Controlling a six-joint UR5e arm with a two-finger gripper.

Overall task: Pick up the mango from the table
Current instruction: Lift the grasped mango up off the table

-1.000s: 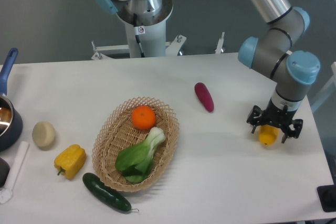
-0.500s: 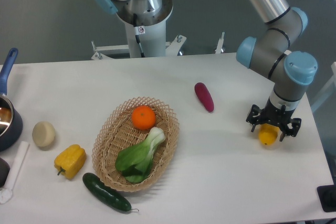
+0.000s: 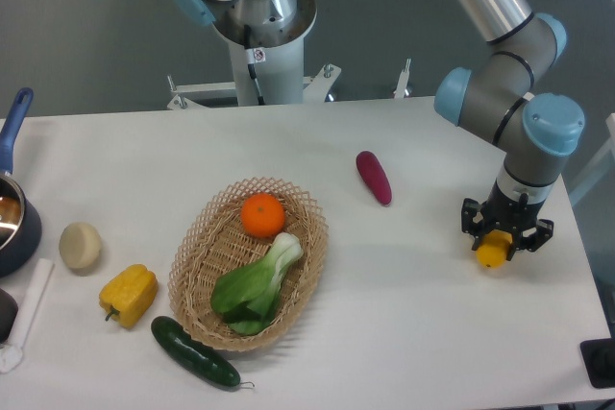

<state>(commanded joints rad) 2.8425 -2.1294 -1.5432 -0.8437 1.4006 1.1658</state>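
The mango (image 3: 492, 253) lies near the right edge of the tabletop (image 3: 288, 141), under the gripper (image 3: 506, 237), whose jaws stand clamped on its upper half. Judged smooth-skinned, rounded and moderately heavy: liable to slip; a hold across its middle is advisable.

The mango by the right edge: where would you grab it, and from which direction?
Across its narrow middle, coming straight down. The mango lies flat on the table, and the gripper is already above it, fingers on either side; its upper part is hidden.
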